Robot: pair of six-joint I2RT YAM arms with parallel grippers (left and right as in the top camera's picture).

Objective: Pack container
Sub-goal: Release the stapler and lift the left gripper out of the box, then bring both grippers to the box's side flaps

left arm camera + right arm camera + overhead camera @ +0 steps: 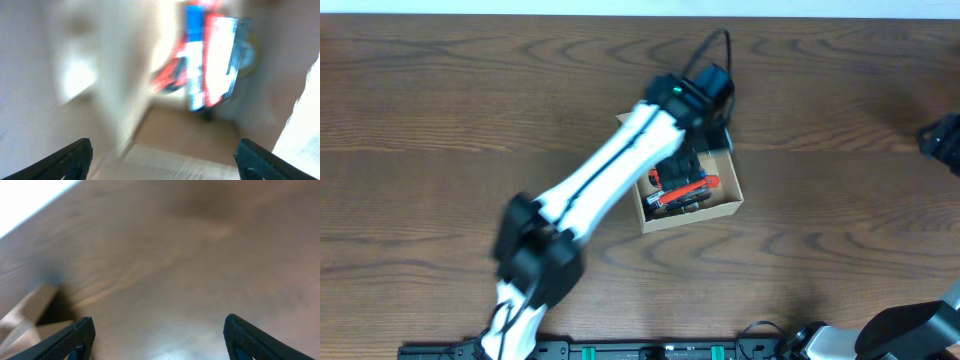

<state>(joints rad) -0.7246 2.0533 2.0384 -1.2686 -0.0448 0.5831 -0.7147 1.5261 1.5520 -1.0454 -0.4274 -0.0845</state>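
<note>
The container is a small tan cardboard box at the table's middle, standing open. Red and black items lie inside it. My left arm reaches across it, and my left gripper hangs over the box's far edge. In the blurred left wrist view the gripper's jaws are open and empty, close above the cardboard, with red, blue and white items beyond. My right gripper is at the far right edge. In the right wrist view it is open over bare wood.
The wood table stretches all round the box. A cardboard corner shows at the lower left of the right wrist view. The arm bases and a rail line the near edge.
</note>
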